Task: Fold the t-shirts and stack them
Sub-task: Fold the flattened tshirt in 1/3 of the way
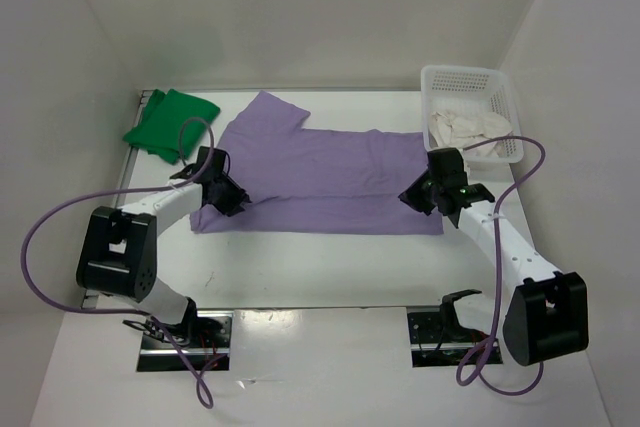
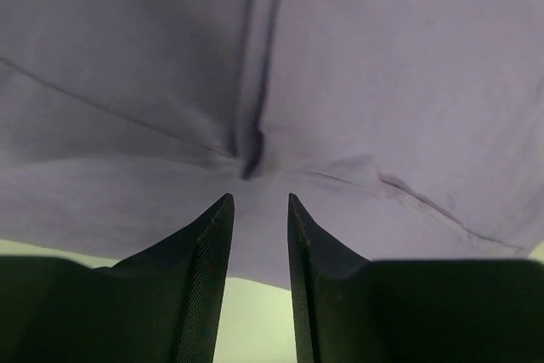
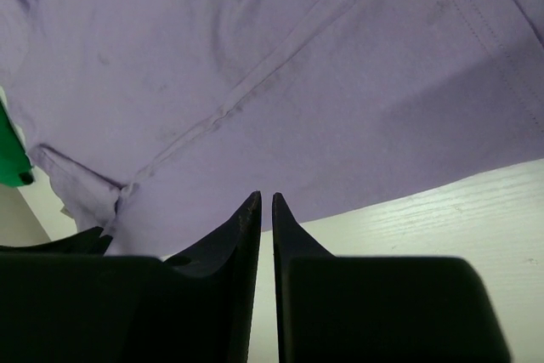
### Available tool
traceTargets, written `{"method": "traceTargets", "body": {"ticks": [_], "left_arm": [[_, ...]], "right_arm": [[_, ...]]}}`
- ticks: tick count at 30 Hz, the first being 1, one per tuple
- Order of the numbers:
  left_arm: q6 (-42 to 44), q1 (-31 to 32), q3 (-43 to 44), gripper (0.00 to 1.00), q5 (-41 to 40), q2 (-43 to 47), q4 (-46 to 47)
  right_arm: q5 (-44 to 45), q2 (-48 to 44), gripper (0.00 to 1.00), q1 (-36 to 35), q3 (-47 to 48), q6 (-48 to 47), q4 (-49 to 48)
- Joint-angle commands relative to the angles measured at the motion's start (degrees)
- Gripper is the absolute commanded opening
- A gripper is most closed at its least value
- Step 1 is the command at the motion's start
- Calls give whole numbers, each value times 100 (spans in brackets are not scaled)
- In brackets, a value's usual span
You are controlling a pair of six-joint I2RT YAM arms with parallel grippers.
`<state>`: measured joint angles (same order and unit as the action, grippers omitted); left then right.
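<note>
The lavender-purple t-shirt (image 1: pixel 330 172) lies spread across the table's middle, its lower part folded over along a crease. At its left end my left gripper (image 1: pixel 233 203) hovers over the near edge, its jaws open with nothing between them (image 2: pixel 259 201); a puckered seam (image 2: pixel 251 155) shows just ahead. My right gripper (image 1: pixel 412 197) hangs over the shirt's right near edge, its jaws only a narrow slit apart and empty (image 3: pixel 264 200). The green t-shirt (image 1: pixel 170 125) sits folded at the back left. The cream-white t-shirt (image 1: pixel 465 130) lies crumpled in the basket.
A white lattice basket (image 1: pixel 462 73) stands at the back right corner. White walls close in the table on three sides. The green shirt's edge (image 3: pixel 10 155) shows at the left of the right wrist view. Purple cables loop beside both arms.
</note>
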<state>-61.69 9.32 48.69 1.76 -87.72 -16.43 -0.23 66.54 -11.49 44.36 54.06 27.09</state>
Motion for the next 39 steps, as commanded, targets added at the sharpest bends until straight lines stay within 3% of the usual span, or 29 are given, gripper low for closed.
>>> {"method": "traceTargets", "body": {"ticks": [1,15,21,25,31,39], "left_arm": [[-221,-88,-52,39,-307,-34,122],[-221,-88,18,35,-220,-421,473],[-221,-88,132,24,-98,-360,474],[-221,-88,264,23,-97,-307,474],[-168,-36,500,6,-97,-464,474],[-1,289,1203,3,-237,-868,421]], "right_arm": [[-30,-168,15,-73,240,-124,7],[-188,-168,15,-73,240,-230,7],[-241,-168,15,-73,187,-230,-46],[-293,-115,15,-73,187,-230,-99],[-293,-115,15,-73,187,-230,-152],[-293,-63,15,-73,187,-230,-152]]}}
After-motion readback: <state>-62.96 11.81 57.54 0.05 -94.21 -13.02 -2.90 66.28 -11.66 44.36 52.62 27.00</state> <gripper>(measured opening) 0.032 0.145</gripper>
